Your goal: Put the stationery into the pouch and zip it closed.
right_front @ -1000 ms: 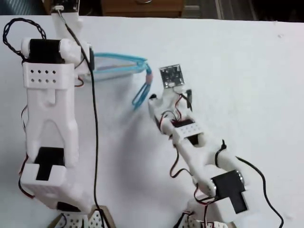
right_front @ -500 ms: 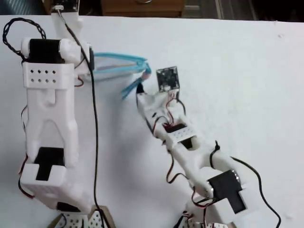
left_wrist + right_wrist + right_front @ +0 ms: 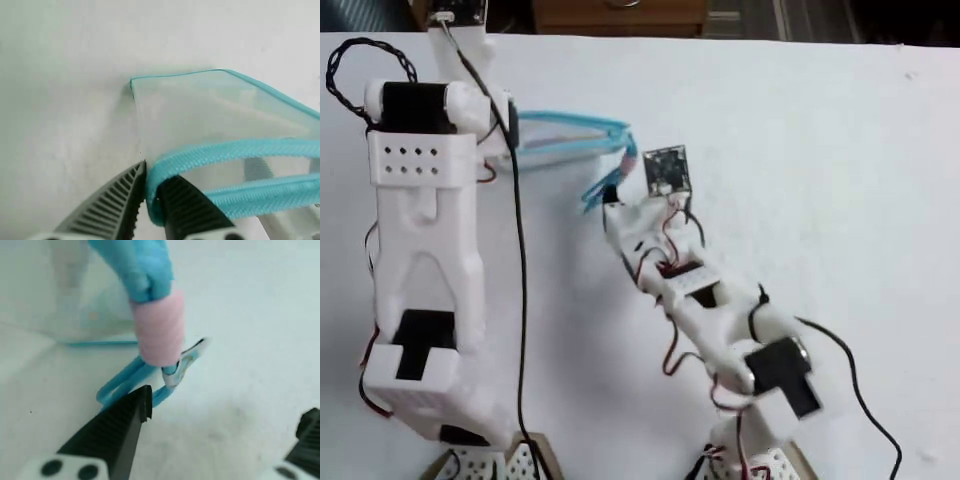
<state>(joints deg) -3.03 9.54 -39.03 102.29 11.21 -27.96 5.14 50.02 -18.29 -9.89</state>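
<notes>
Pouch: the clear, teal-edged pouch (image 3: 565,135) lies on the white table (image 3: 840,150) between my two arms, with its zip end pointing at the right arm.
Left gripper: my left gripper (image 3: 150,176) is clamped tight on the teal zipper tape (image 3: 225,152) at the pouch's far corner. I read that as my anchor.
Right gripper: my right gripper (image 3: 227,407) has its jaws spread wide with nothing between them. One finger sits just beside the blue loop (image 3: 122,385).
Zip end: a pink sleeve (image 3: 156,327) sits at the end of the teal tape, with the loop and a small tab (image 3: 187,360) below it.
Just changed: over the last second the right arm swung in across the table toward the zip end. The blue loop was trailing out long and now sits bunched closer to the pouch. The left arm and the pouch body haven't budged.
What it means: I judge I'm lining up on the pull and haven't caught it yet. The two tapes in the left wrist view stand apart, so the zip looks open.
Stationery: there's a thin pale streak inside the pouch, and I can't tell what it is.
Writing: I can read none. The tab carries a small mark that is too blurred, and the circuit board (image 3: 665,170) on the right wrist shows nothing legible.
</notes>
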